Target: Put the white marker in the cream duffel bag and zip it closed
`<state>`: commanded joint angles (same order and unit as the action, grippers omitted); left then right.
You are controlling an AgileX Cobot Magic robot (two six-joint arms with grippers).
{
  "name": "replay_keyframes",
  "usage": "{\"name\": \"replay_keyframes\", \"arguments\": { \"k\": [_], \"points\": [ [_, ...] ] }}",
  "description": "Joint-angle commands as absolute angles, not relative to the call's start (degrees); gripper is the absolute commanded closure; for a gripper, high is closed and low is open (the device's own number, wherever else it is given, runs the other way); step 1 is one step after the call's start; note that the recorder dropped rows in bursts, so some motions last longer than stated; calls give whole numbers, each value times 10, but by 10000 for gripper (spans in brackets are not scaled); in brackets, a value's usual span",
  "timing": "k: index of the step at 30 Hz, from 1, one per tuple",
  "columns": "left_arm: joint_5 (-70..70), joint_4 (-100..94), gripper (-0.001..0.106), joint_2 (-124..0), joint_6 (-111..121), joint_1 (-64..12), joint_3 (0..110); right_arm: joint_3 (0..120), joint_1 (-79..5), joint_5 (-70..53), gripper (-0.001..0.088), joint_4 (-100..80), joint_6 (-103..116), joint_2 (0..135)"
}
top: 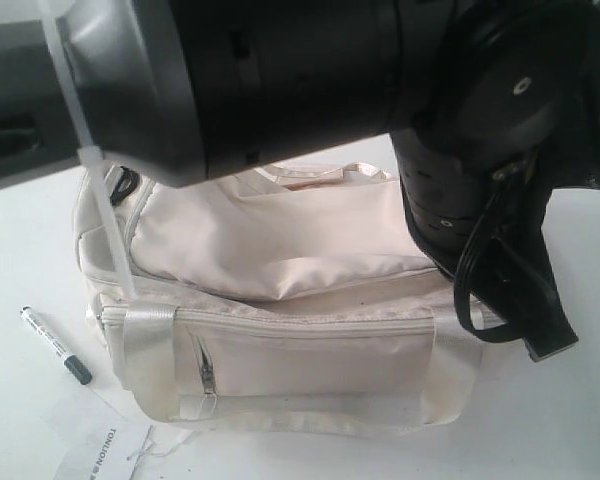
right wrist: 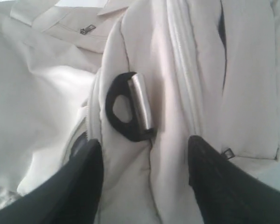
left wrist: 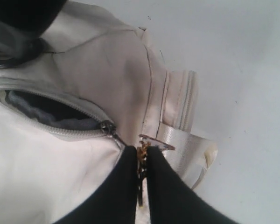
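Note:
The cream duffel bag (top: 280, 290) lies on the white table, its top flap partly unzipped. In the left wrist view the zip opening (left wrist: 51, 112) gapes dark, with the slider (left wrist: 107, 127) at its end. My left gripper (left wrist: 142, 156) is shut on a small gold-brown zipper pull (left wrist: 142, 151) beside a webbing handle (left wrist: 177, 140). My right gripper (right wrist: 144, 154) stands open over the bag's end fabric, just short of a black strap buckle (right wrist: 128, 107), with nothing held. The white marker (top: 55, 345) lies on the table to the left of the bag, black cap toward the front.
A printed paper sheet (top: 100, 450) lies at the front left, near the marker. Large black and silver arm housings (top: 280, 80) fill the top of the exterior view and hide the bag's far side. The right arm's cable (top: 490, 270) hangs over the bag's right end.

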<state>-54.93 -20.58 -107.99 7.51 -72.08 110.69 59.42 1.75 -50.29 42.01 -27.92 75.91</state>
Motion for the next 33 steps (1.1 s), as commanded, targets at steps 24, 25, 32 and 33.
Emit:
{"name": "replay_keyframes", "arguments": {
  "k": [24,25,32,33],
  "points": [
    [-525,-207,1053,-1080,75,-721,1107,655,-61,-490,260,413,-329,845],
    [-521,-207,1053,-1080,75,-721,1107,655,-64,-482,261,409,-329,850],
    [-521,-207,1053,-1080,75,-721,1107,655,-69,-445,453,408,-330,872],
    [-521,-207,1053,-1080,75,-721,1107,656,-69,-441,543,408,-332,872]
  ]
}}
